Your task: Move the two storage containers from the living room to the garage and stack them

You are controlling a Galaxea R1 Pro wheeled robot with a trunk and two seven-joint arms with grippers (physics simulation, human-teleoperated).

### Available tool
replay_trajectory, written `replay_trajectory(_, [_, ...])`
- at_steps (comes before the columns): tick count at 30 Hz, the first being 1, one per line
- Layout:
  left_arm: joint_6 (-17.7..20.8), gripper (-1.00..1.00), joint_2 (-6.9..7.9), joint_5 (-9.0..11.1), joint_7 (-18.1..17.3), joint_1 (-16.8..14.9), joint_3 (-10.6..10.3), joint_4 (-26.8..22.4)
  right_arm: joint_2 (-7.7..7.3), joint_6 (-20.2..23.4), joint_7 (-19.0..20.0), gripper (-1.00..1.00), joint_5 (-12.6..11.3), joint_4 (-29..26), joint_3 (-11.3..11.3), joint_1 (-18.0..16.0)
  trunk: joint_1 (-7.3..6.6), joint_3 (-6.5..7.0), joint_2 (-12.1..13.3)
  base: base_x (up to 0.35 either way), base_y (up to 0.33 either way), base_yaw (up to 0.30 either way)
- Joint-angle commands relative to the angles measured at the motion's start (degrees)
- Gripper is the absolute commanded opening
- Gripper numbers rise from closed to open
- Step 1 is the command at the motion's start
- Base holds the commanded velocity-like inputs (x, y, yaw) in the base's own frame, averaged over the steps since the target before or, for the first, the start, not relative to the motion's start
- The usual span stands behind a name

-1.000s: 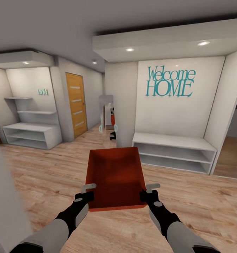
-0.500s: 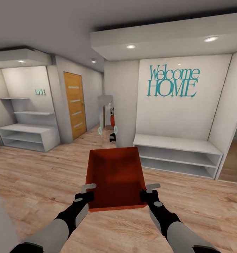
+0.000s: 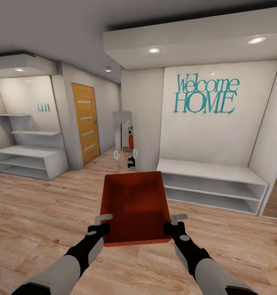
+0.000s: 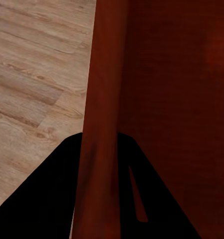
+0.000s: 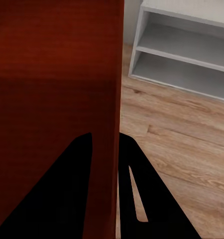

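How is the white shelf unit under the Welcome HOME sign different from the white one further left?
The shelf unit under the sign is long and low, topped by a bare bench. The shelf unit at left has two extra wall shelves above it and a small teal sign, and sits farther away, beside the wooden door. Both are white, open-fronted and stand on wood plank floor.

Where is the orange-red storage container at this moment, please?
In the head view the storage container is centred low, carried above the wood plank floor between the left gripper and right gripper, each clamped on a side wall.
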Motion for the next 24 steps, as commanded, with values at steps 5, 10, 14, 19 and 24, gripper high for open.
replay_trajectory(5, [0.2, -1.0, 0.34, 0.4, 3.5, 0.0, 4.0, 0.0, 0.22, -1.0, 0.1, -1.0, -4.0, -0.2, -1.8, -0.1, 0.05, -0.01, 0.0, 0.322, 0.0, 0.0])
replay_trajectory(10, [0.2, -1.0, 0.34, 0.4, 3.5, 0.0, 4.0, -0.1, 0.13, -1.0, 0.2, -1.0, -4.0, -0.2, -1.9, -0.1, 0.05, -0.01, 0.0, 0.322, 0.0, 0.0])
replay_trajectory(14, [0.2, -1.0, 0.34, 0.4, 3.5, 0.0, 4.0, 0.0, 0.26, -0.9, 0.1, -1.0, -4.0, -0.2, -1.8, -0.1, 0.05, -0.01, 0.0, 0.323, 0.0, 0.134])
replay_trajectory(19, [0.2, -1.0, 0.34, 0.4, 3.5, 0.0, 4.0, -0.1, 0.29, -1.0, 0.1, -1.0, -4.0, -0.2, -1.9, -0.1, 0.05, -0.01, 0.0, 0.322, 0.0, 0.273])
replay_trajectory(24, [0.2, -1.0, 0.34, 0.4, 3.5, 0.0, 4.0, -0.1, 0.29, -1.0, 0.1, -1.0, -4.0, -0.2, -1.9, -0.1, 0.05, -0.01, 0.0, 0.322, 0.0, 0.298])
